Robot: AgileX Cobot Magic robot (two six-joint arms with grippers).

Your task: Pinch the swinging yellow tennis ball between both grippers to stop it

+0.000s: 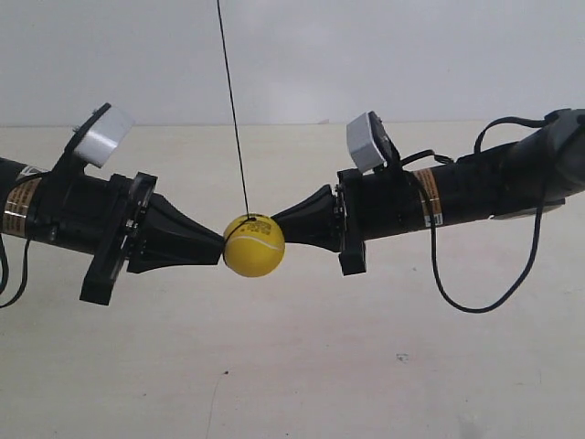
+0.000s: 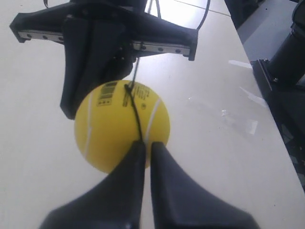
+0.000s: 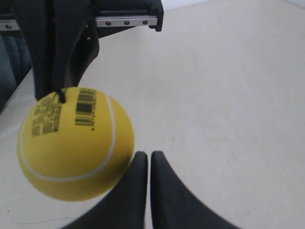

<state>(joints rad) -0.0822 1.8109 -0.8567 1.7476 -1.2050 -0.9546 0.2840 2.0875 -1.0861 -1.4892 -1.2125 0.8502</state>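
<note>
Yellow tennis ball smooth, slight sheen; left claw matt black plastic; table matt.

Everything is coming in ones and twos.
One yellow tennis ball is hanging on one dark string, sitting between the jaw tips of two grippers: the gripper at the exterior view's left and the gripper at the exterior view's right. Each is showing two black fingers, making four. Two white-grey camera blocks are riding behind the jaws, one per arm. One barcode print is showing on the ball.
</note>
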